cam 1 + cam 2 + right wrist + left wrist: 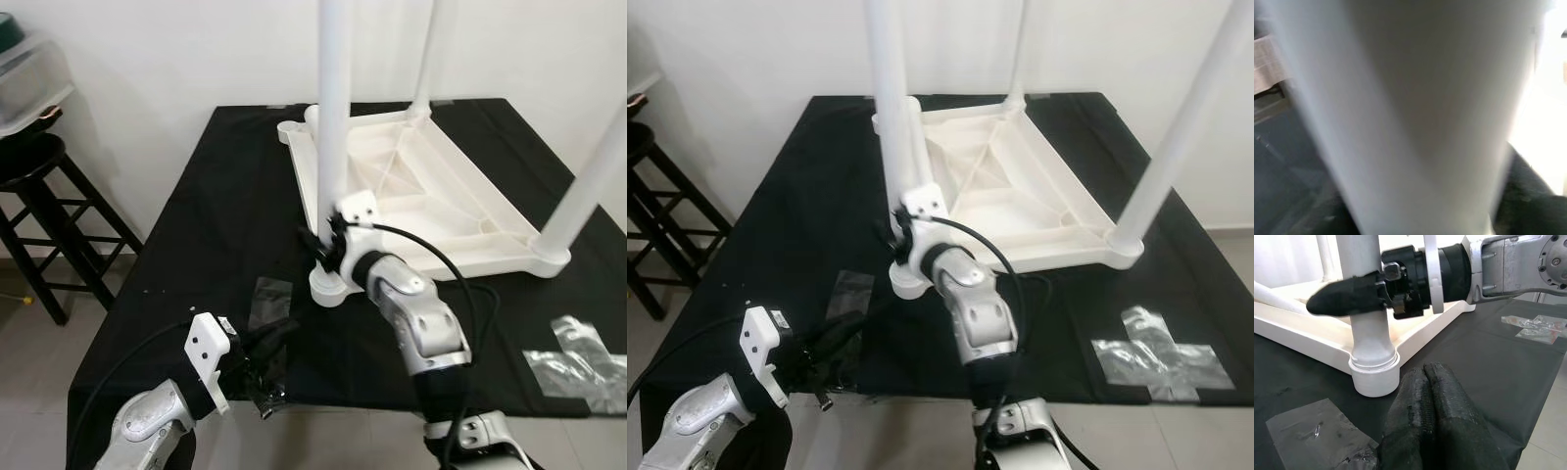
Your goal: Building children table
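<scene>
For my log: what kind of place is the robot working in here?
Probably a room in a home, used as an assembly spot: a black-covered table against a white wall, a black wooden stool beside it, and an upside-down white children's table being built.

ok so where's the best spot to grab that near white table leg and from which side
Low on the near leg, just above its socket collar, coming in level from the robot's side. The leg stands upright from the upturned white tabletop and is a smooth round tube, so fingers close across it; holding low likely steadies it. The right gripper is already there; the left gripper rests shut nearby.
</scene>
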You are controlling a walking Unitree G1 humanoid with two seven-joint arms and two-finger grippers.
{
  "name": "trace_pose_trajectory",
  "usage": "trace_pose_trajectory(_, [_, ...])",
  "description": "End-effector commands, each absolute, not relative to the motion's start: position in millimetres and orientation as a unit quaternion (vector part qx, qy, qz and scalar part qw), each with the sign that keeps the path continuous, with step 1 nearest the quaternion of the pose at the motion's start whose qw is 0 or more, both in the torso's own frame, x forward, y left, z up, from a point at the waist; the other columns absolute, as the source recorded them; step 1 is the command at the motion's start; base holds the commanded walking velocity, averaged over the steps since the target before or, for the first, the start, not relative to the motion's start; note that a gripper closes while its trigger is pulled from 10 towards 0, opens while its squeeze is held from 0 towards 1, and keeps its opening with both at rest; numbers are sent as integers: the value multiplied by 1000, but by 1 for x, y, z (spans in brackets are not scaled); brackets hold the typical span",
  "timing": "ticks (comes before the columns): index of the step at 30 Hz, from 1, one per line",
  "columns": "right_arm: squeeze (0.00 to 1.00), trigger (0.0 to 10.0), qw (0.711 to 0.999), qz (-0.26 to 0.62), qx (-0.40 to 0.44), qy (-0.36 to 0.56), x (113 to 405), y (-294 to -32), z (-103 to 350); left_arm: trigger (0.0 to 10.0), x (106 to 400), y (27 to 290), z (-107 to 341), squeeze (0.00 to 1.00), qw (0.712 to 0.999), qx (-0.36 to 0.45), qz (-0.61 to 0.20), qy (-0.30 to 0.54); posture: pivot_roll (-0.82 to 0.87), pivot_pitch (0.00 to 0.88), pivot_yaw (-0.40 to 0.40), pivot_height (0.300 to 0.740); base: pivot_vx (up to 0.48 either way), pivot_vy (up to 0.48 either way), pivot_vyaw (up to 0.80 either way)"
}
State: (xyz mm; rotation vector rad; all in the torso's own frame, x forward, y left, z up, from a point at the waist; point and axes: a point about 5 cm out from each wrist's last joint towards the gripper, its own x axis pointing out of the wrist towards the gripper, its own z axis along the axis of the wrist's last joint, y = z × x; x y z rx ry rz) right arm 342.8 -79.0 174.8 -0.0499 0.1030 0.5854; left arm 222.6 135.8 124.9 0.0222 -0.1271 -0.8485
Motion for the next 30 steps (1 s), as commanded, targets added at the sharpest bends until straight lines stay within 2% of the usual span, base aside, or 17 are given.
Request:
trace_pose_trajectory(1, [1000, 10000, 946, 320, -27, 38, 346, -74, 183, 0, 223, 138, 125, 0, 910, 18, -410, -61, 22, 88, 23, 740, 0, 0, 0])
trace_pose_trajectory(3, [1000, 10000, 946, 320, -27, 38, 346, -74, 183, 0, 223, 138, 125, 0, 910, 18, -410, -61, 22, 88, 23, 740, 0, 0, 0])
trace_pose_trajectory(4, [945, 10000, 936, 350, -34, 20, 346, -73, 191, 0, 223, 138, 124, 0, 909, 18, -411, -61, 19, 88, 26, 740, 0, 0, 0])
trace_pose_trajectory(5, [0, 10000, 911, 408, -66, 0, 344, -73, 196, 0, 224, 137, 124, 0, 909, 18, -412, -61, 20, 90, 24, 740, 0, 0, 0])
trace_pose_trajectory(6, [0, 10000, 911, 408, -66, 0, 344, -73, 196, 0, 224, 137, 124, 0, 909, 18, -412, -61, 20, 90, 24, 740, 0, 0, 0])
trace_pose_trajectory(7, [0, 10000, 890, 447, -91, -10, 343, -74, 199, 0, 224, 137, 124, 0, 909, 18, -413, -61, 19, 90, 23, 740, 0, 0, 0])
trace_pose_trajectory(9, [0, 10000, 890, 447, -91, -10, 343, -74, 199, 0, 224, 137, 124, 0, 909, 18, -413, -61, 19, 90, 23, 740, 0, 0, 0])
trace_pose_trajectory(11, [0, 10000, 841, 530, -109, -8, 339, -78, 198, 0, 225, 137, 125, 0, 909, 17, -412, -62, 19, 91, 25, 740, 0, 0, 0])
trace_pose_trajectory(12, [0, 10000, 841, 530, -109, -8, 339, -78, 198, 0, 225, 137, 125, 0, 909, 17, -412, -62, 19, 91, 25, 740, 0, 0, 0])
trace_pose_trajectory(14, [0, 10000, 813, 573, -103, 6, 345, -88, 198, 0, 225, 137, 125, 0, 909, 17, -411, -63, 21, 92, 26, 740, 0, 0, 0])
trace_pose_trajectory(19, [0, 10000, 807, 583, -93, 31, 359, -99, 199, 0, 225, 137, 125, 0, 909, 18, -412, -63, 25, 93, 25, 740, 0, 0, 0])
trace_pose_trajectory(20, [0, 1373, 805, 585, -88, 33, 361, -100, 200, 0, 225, 137, 125, 0, 909, 18, -412, -63, 27, 95, 24, 740, 0, 0, 0])
trace_pose_trajectory(22, [0, 1373, 805, 585, -88, 33, 361, -100, 200, 0, 225, 137, 125, 0, 909, 18, -412, -63, 27, 95, 24, 740, 0, 0, 0])
trace_pose_trajectory(23, [0, 2039, 805, 587, -78, 34, 363, -101, 201, 0, 225, 137, 125, 0, 909, 18, -412, -63, 27, 95, 25, 740, 0, 0, 0])
trace_pose_trajectory(24, [0, 2039, 805, 587, -78, 34, 363, -101, 201, 0, 225, 137, 125, 0, 909, 18, -412, -63, 27, 95, 25, 740, 0, 0, 0])
trace_pose_trajectory(25, [0, 0, 802, 591, -75, 34, 364, -103, 202, 0, 224, 137, 125, 0, 909, 18, -412, -63, 27, 97, 24, 740, 0, 0, 0])
trace_pose_trajectory(30, [0, 0, 806, 586, -79, 32, 365, -109, 198, 0, 224, 136, 126, 0, 909, 17, -412, -63, 27, 98, 25, 740, 0, 0, 0])
